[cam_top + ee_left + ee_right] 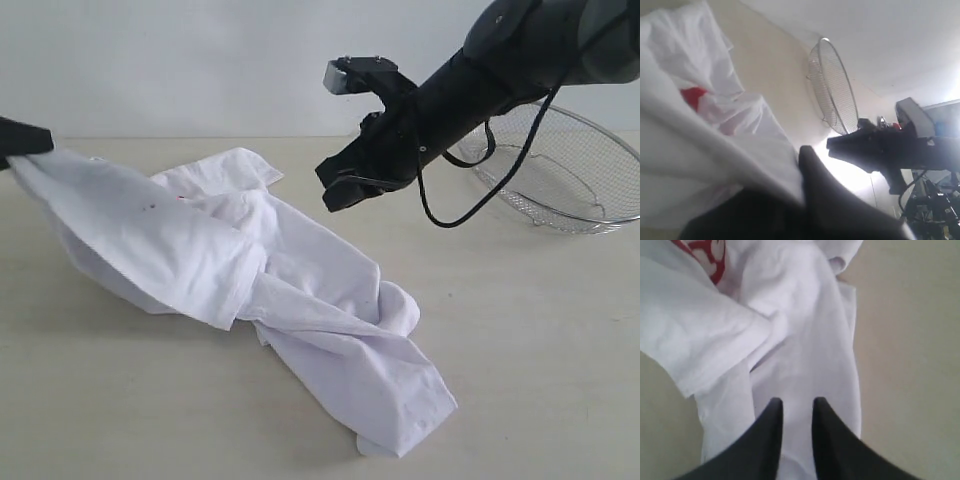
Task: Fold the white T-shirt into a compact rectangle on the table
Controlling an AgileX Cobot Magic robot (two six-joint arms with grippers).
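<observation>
On the table [540, 350], crumpled white T-shirt [300, 280]

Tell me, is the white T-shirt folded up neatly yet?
Not folded. The white T-shirt lies crumpled and twisted on the table, with one end held up off it by the left gripper.

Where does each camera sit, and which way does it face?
Exterior view: off the arms, facing across the table at the crumpled white T-shirt; right claw above it, left claw at the left edge.
Left wrist view: raised at the shirt's lifted end, facing the wire-mesh basket and right arm; own claw a dark blur.
Right wrist view: looks down on the shirt past its own parted fingertips.
Shared: all show the shirt; exterior and left wrist show the basket.
</observation>
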